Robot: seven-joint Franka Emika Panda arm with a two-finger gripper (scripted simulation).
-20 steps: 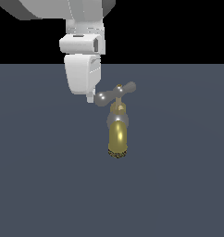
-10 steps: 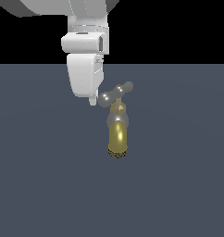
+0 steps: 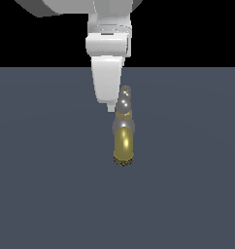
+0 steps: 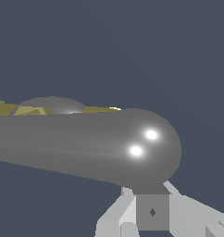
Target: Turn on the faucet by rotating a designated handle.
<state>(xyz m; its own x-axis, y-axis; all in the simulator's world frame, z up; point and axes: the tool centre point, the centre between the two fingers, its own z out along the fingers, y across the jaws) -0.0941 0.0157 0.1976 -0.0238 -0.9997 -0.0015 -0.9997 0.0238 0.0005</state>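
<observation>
The faucet [image 3: 123, 144] stands on the floor with its brass-gold spout curving toward the camera and a dark speckled outlet rim. Its silver-grey handle [image 3: 124, 100] sits on top, turned so that I see it nearly end-on in the exterior view. My white gripper [image 3: 110, 107] hangs from above, its tip right against the handle on the exterior view's left. The fingers look shut and hold nothing. In the wrist view the handle [image 4: 109, 146] fills the frame as a thick grey bar with a rounded end, right by my gripper [image 4: 152, 213]. Brass parts of the faucet [image 4: 21, 110] peek from behind it.
The faucet stands alone on a flat dark blue-grey floor [image 3: 187, 194]. The background above the floor's far edge is black. The white arm [image 3: 108, 44] comes down from the top of the exterior view.
My gripper has moved toward the exterior view's right. The handle has swung from lying crosswise to pointing nearly along the camera's line of sight.
</observation>
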